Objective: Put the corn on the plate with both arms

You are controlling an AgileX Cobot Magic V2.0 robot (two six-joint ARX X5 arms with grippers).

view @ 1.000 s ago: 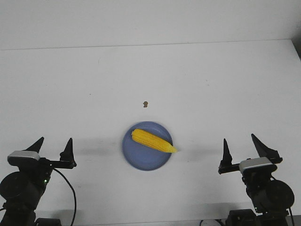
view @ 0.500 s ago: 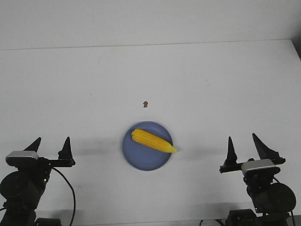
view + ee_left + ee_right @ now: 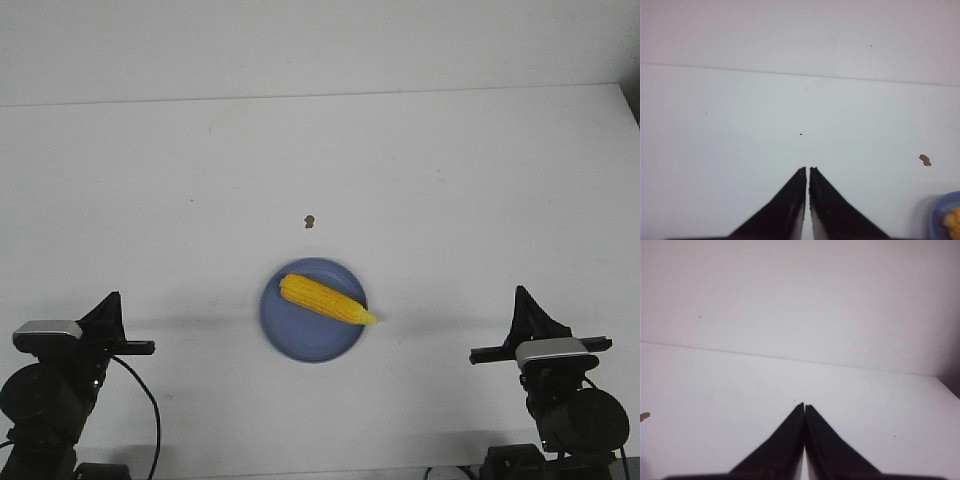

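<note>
The yellow corn [image 3: 326, 299] lies across the blue plate [image 3: 290, 328] in the middle of the white table, its pointed end over the plate's right rim. My left gripper [image 3: 112, 300] is shut and empty at the near left, well clear of the plate. My right gripper [image 3: 523, 295] is shut and empty at the near right, also well clear. In the left wrist view the shut left gripper [image 3: 807, 169] points over bare table, with the plate's edge [image 3: 940, 210] and a bit of corn [image 3: 953, 221] in one corner. In the right wrist view the right gripper [image 3: 804, 405] is shut over bare table.
A small brown crumb [image 3: 310, 221] lies on the table beyond the plate; it also shows in the left wrist view [image 3: 925, 160]. The table's far edge [image 3: 320, 95] meets a white wall.
Both grippers have closed from open to shut. Both arms have stayed in about the same place. The corn and plate have not moved.
</note>
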